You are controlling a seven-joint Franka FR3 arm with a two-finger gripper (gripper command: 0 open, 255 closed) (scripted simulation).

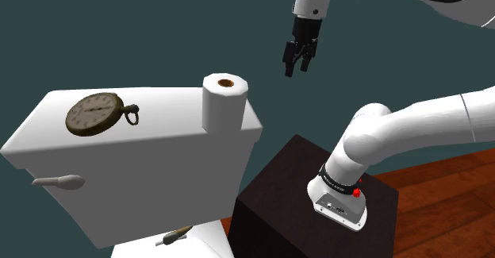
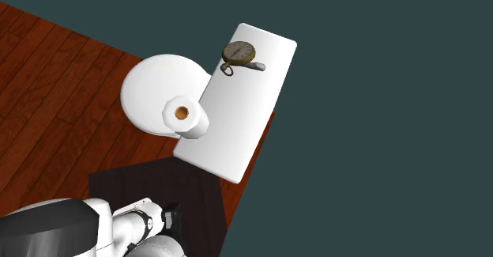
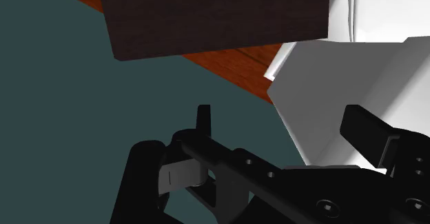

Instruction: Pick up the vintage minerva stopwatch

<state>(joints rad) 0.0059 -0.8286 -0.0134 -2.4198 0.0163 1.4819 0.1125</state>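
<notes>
- The stopwatch [image 1: 95,113] lies flat near the end of the tank lid [image 1: 163,141] farthest from the stand [image 1: 293,197]. Its ring points toward the toilet roll [image 1: 225,102].
- The roll stands upright at the lid's opposite end, well apart from the watch.
- My gripper [image 1: 296,66] hangs high, off the lid on the stand's side, jaws apart with nothing between them.
- I'd carry it over the roll with height to spare and centre it above the watch case. Then I'd set the fingers across the round rim, clear of the ring, and descend straight.
- The watch looks thin, so I'd expect the pads to skid over its top if I close too high.
</notes>
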